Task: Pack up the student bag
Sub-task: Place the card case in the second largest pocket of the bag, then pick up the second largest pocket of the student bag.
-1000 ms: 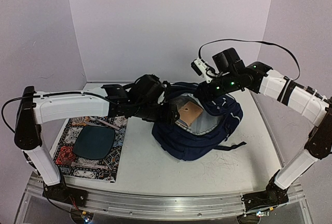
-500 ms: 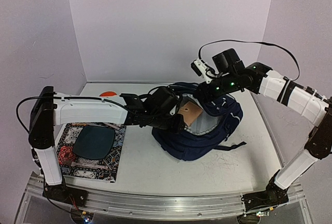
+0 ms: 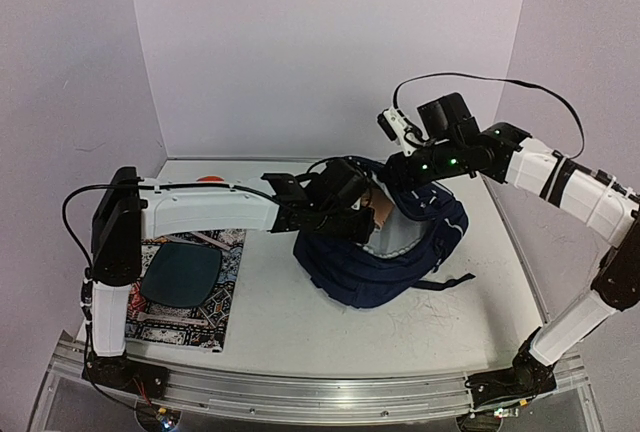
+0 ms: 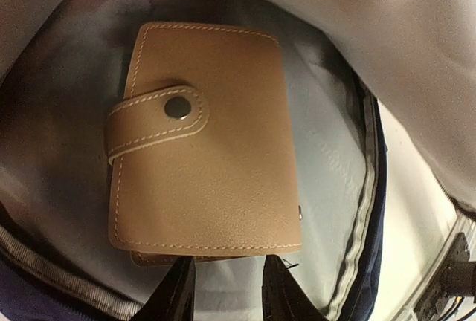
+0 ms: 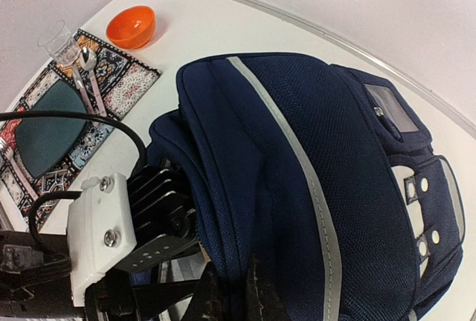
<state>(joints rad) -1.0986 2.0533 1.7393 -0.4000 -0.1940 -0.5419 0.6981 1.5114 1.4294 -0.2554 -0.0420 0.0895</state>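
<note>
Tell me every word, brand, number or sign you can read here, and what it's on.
None can be read.
Grey label on the student bag: too blurred to show any text.
Tan wallet: plain, only a snap button.
Patterned placemat: ornament only, no letters.
</note>
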